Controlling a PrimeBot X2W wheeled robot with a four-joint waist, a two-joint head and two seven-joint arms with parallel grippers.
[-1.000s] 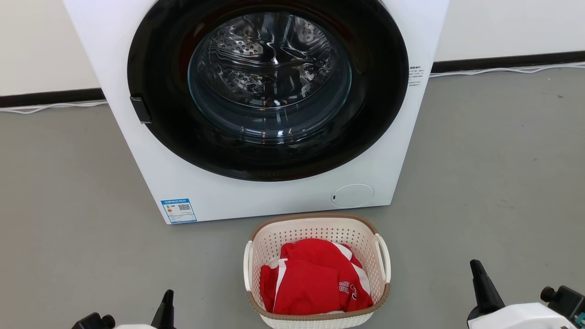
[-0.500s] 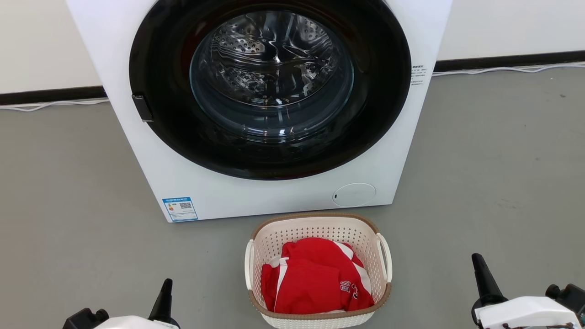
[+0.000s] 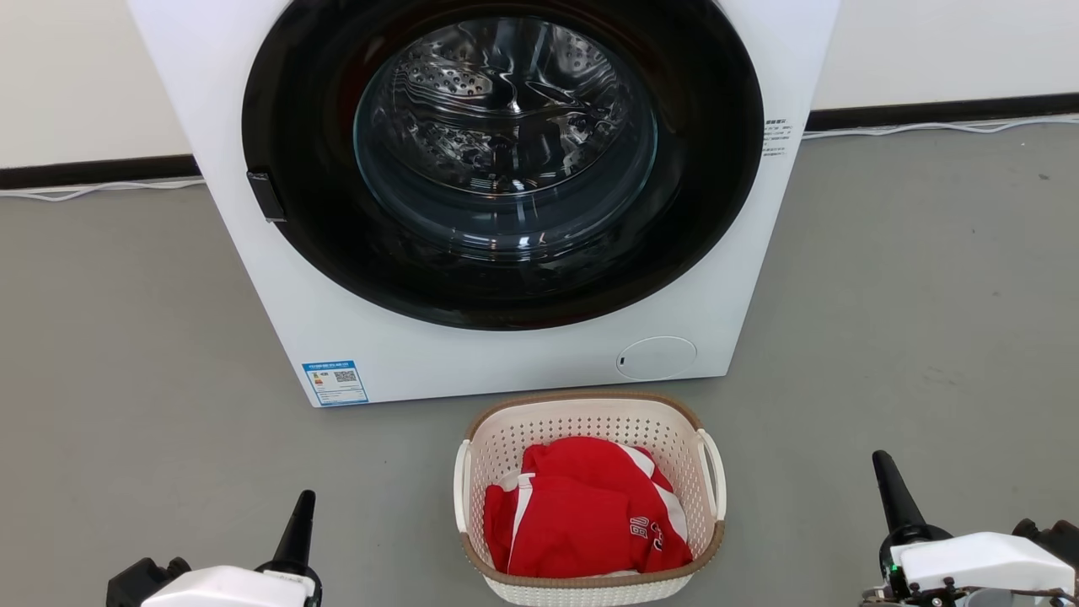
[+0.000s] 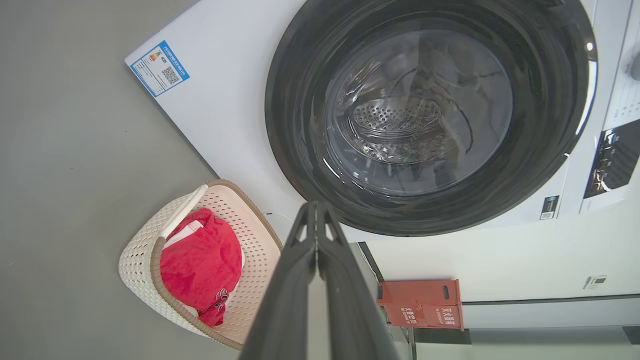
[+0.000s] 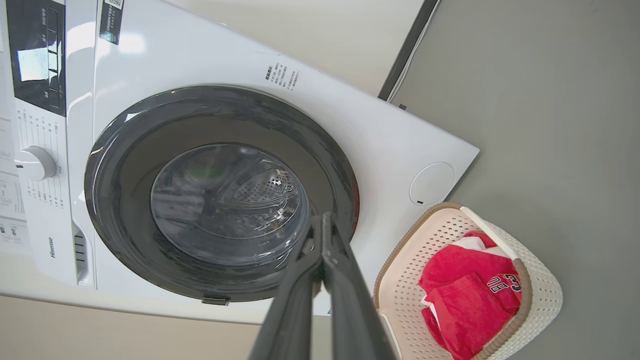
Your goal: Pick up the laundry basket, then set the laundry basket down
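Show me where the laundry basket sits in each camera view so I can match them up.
Head view: the laundry basket is at bottom centre, on the floor below the washing machine door.
Left wrist view: lower left, with the door up to its right.
Right wrist view: lower right, with the door to its left.
Shared landmark: the round dark door.

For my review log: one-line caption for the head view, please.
Laundry basket with a red jersey stands before the washing machine; left tool and right tool flank it, apart.
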